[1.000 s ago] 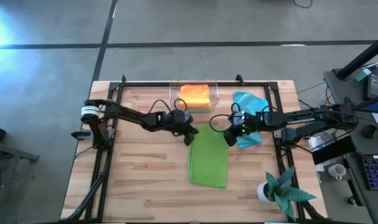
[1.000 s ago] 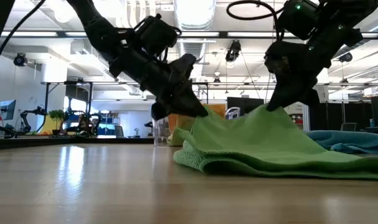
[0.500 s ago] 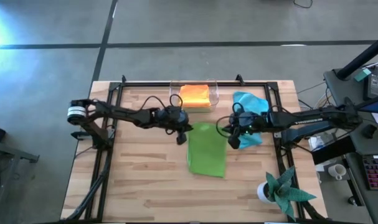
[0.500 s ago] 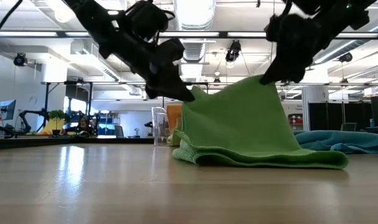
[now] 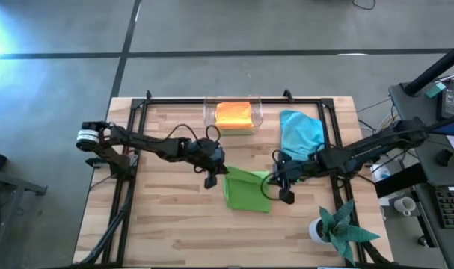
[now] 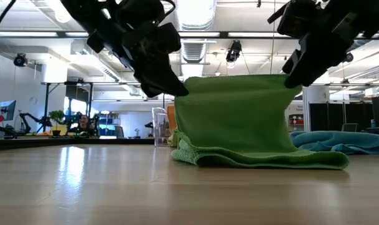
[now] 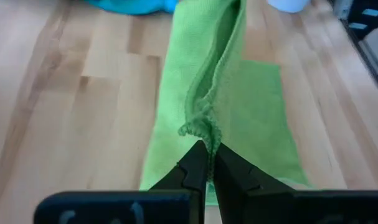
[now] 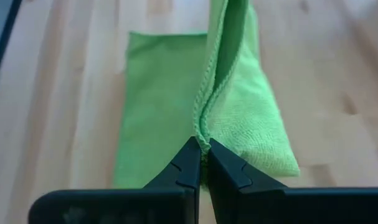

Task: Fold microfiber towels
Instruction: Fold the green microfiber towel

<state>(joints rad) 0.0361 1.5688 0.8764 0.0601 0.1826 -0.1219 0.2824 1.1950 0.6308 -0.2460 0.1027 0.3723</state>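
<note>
A lime green towel (image 5: 247, 190) lies at the table's middle, its far end raised between my two grippers and its lower part on the table (image 6: 258, 159). My left gripper (image 5: 213, 177) is shut on the raised end's left corner. My right gripper (image 5: 280, 187) is shut on its right corner. A light blue towel (image 5: 299, 133) lies crumpled at the right. An orange towel (image 5: 233, 114) lies folded in a clear bin at the far edge. The other two towels are in view. My left gripper pinches the towel's raised left corner (image 7: 201, 129) between its two fingers, on a doubled hemmed edge. The fingers slant down from the left. The towel hangs below, its lower end on the table. My right gripper pinches the towel's raised right corner (image 8: 203, 132) between its two fingers, on a doubled hemmed edge. The fingers slant down from the right. The top edge (image 6: 236, 79) runs nearly straight between the grippers.
A clear bin (image 5: 234, 112) stands at the far edge. A teal spiky plant in a white pot (image 5: 333, 226) stands at the near right corner. A black frame (image 5: 137, 112) runs along the table's far and side edges. Bare wood lies at the near left.
Both grippers have risen and gone toward the table's near edge, holding the towel's far end. That end has lifted and come over the near part, which stayed on the table. The towel's outline on the table has shortened.
</note>
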